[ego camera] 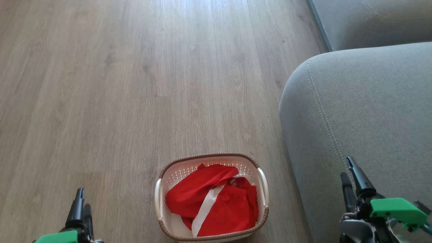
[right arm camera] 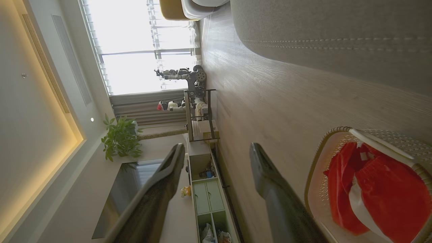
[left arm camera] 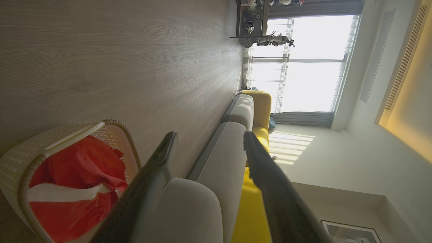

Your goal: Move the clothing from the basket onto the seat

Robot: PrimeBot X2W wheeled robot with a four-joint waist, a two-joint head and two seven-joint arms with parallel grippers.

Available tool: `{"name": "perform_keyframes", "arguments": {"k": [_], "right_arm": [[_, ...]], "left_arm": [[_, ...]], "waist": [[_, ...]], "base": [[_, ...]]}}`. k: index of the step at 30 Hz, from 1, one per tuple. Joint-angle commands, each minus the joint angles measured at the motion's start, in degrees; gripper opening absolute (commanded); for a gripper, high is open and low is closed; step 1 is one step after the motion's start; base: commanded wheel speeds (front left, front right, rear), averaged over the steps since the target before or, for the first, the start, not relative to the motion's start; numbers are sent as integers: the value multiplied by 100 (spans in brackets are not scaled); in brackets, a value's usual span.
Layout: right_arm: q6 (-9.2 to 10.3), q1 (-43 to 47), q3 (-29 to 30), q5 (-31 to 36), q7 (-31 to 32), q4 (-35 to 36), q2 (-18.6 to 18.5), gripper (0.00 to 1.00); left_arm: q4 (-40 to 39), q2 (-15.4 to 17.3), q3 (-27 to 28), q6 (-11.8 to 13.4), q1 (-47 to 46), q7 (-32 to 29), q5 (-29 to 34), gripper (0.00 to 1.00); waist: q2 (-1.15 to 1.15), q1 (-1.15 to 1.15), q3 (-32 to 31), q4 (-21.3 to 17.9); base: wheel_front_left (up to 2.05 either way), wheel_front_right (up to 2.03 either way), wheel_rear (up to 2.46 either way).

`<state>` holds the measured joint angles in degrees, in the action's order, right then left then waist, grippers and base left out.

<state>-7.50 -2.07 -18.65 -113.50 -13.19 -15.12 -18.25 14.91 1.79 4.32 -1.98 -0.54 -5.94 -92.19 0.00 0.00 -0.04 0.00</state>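
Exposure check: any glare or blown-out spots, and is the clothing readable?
Head view: even light, faint sheen on the floor up top, clothing sharp. Left wrist view: window blown out, clothing clear. Right wrist view: window overexposed, basket readable.

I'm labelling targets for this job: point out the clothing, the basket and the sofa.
clothing (ego camera: 236,209), head view, red fabric beside the white stripe.
basket (ego camera: 209,155), head view, far brown rim.
sofa (ego camera: 371,108), head view, top of near cushion.

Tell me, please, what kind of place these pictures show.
Most likely a living room in a home. A large grey sofa stands on a wood-look floor, and the right wrist view shows a tall curtained window and a potted plant.
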Motion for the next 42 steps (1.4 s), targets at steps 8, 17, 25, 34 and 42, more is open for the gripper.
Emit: {"name": "perform_keyframes", "arguments": {"k": [8, 17, 25, 34, 42], "right_arm": [[0, -151, 162, 323, -16, 169, 50, 100], [0, -134, 303, 784, -28, 250, 155, 100], [0, -101, 424, 1500, -39, 449, 259, 100], [0, -49, 525, 2522, -52, 620, 377, 100], [0, -21, 633, 3519, -64, 648, 481, 100]], "left_arm": [[-320, 35, -97, 31, -73, 180, 138, 100], [-486, 40, -160, 103, -41, 315, 456, 100], [-670, 45, -271, 173, -28, 449, 1047, 100], [-821, 51, -409, 230, -24, 601, 1971, 100], [-892, 57, -533, 269, 8, 735, 2822, 100]], "waist": [[0, 0, -35, 4], [0, 0, -62, 9], [0, 0, -87, 24], [0, 0, -117, 41], [0, 0, -138, 57]], "base": [[0, 0, 0], [0, 0, 0], [0, 0, 0], [0, 0, 0], [0, 0, 0]]}}
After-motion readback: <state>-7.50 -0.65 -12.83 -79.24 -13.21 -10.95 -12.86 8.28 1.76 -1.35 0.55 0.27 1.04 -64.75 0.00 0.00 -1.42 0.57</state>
